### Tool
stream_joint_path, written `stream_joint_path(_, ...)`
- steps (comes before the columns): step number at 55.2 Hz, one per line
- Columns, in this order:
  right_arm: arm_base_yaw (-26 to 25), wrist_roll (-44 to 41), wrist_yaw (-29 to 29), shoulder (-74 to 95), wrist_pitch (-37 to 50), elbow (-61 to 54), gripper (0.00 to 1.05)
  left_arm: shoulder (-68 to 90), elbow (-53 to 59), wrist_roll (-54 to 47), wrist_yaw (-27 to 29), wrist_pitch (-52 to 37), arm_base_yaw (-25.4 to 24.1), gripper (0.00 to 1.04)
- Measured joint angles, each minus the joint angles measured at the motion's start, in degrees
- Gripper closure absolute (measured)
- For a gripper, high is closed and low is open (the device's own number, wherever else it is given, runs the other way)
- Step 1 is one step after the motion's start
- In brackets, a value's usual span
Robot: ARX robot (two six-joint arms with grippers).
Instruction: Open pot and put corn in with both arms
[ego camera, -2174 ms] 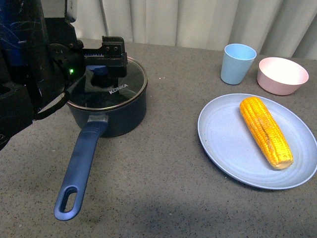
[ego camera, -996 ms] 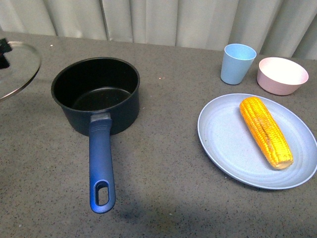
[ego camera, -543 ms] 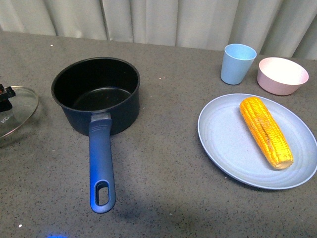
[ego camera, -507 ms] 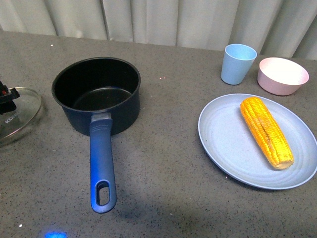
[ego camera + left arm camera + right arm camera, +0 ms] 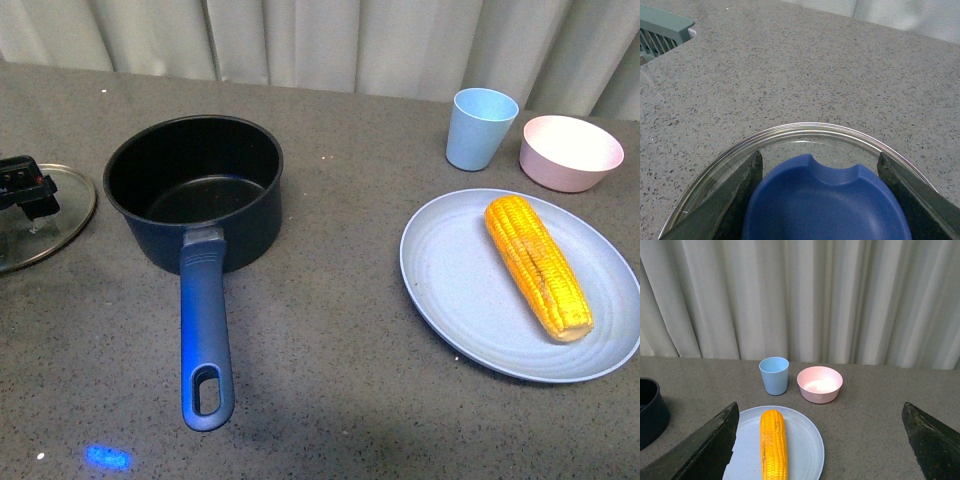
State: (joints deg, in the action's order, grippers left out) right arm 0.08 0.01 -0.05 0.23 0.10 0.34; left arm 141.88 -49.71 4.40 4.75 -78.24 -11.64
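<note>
The dark navy pot [image 5: 195, 190] stands open on the grey table, black inside, its long blue handle [image 5: 203, 335] pointing to the front. Its glass lid [image 5: 50, 220] lies on the table left of the pot. My left gripper [image 5: 25, 187] is shut on the lid's blue knob [image 5: 825, 205], one finger on each side of it. The corn [image 5: 537, 264] lies on a light blue plate [image 5: 450, 280] at the right; it also shows in the right wrist view [image 5: 773, 442]. My right gripper [image 5: 820, 440] is open, held above the table short of the plate.
A light blue cup [image 5: 481, 128] and a pink bowl [image 5: 569, 151] stand behind the plate; both show in the right wrist view, the cup [image 5: 774, 375] and the bowl [image 5: 819, 384]. Curtains hang behind the table. A green vent [image 5: 662, 30] lies beyond the lid.
My left gripper lifted the lid off the pot, carried it left and set it down beside the pot. The pot turned a little, its handle now pointing straighter to the front.
</note>
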Motion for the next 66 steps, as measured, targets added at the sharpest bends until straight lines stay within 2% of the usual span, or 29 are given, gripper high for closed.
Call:
stream_joint_path(5, 0.0, 0.0, 0.0, 0.0, 0.0, 0.0, 0.09, -3.3, 3.1, 0.1, 0.5, 0.4, -0.3, 0.05)
stream_joint_path(29, 0.0, 0.0, 0.0, 0.0, 0.0, 0.0, 0.09, -30.3, 27.1, 2.1, 2.7, 1.9, -3.8, 0.07)
stream_joint_path(36, 0.0, 0.0, 0.0, 0.0, 0.0, 0.0, 0.09, -31.6, 28.8, 1.5, -1.9, -1.5, -4.2, 0.32)
stream_joint_path(45, 0.0, 0.0, 0.0, 0.0, 0.0, 0.0, 0.09, -31.6, 29.2, 1.5, -3.6, -1.6, -3.9, 0.59)
stream_joint_path(51, 0.0, 0.0, 0.0, 0.0, 0.0, 0.0, 0.09, -31.6, 29.8, 1.5, -4.0, -1.6, -3.8, 0.81)
stream_joint_path(52, 0.0, 0.0, 0.0, 0.0, 0.0, 0.0, 0.09, -31.8, 30.1, 1.4, -4.0, -1.6, -3.7, 0.88)
stream_joint_path(56, 0.0, 0.0, 0.2, 0.0, 0.0, 0.0, 0.09, -42.7, 38.5, -0.9, -10.1, 0.8, 0.2, 1.01)
stream_joint_path(61, -0.1, 0.0, -0.5, 0.2, -0.1, 0.0, 0.09, -59.1, 46.7, -2.6, -12.9, 4.5, 4.4, 1.01)
stream_joint_path(66, 0.0, 0.0, 0.1, 0.0, 0.0, 0.0, 0.09, -70.9, 48.7, -3.3, -10.5, 9.9, 5.2, 1.01)
